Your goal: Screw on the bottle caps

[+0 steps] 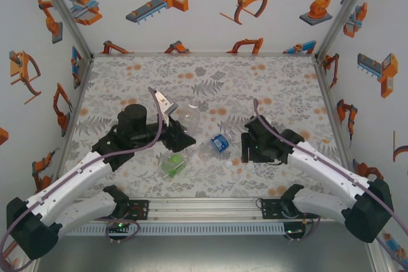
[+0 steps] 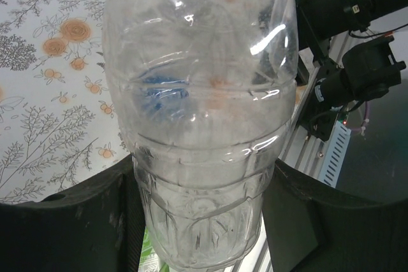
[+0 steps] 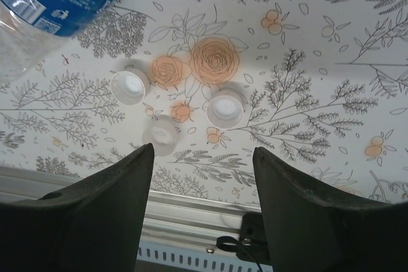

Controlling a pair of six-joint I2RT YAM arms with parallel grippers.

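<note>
Table (image 1: 287, 87) is carrying all the parts except clear bottle. Left gripper (image 2: 204, 214) is pinching clear bottle (image 2: 201, 93), one finger pressing on each side, and the bottle is projecting out sideways across the fingers. Green bottle (image 1: 172, 165) is lying just beside that gripper, on its base side. Right gripper (image 3: 203, 154) is hovering with fingers spread. Blue bottle (image 3: 44, 4) is lying ahead and to its left. Three caps (image 3: 225, 107) are sitting just ahead of its fingertips, apart from one another.
</note>
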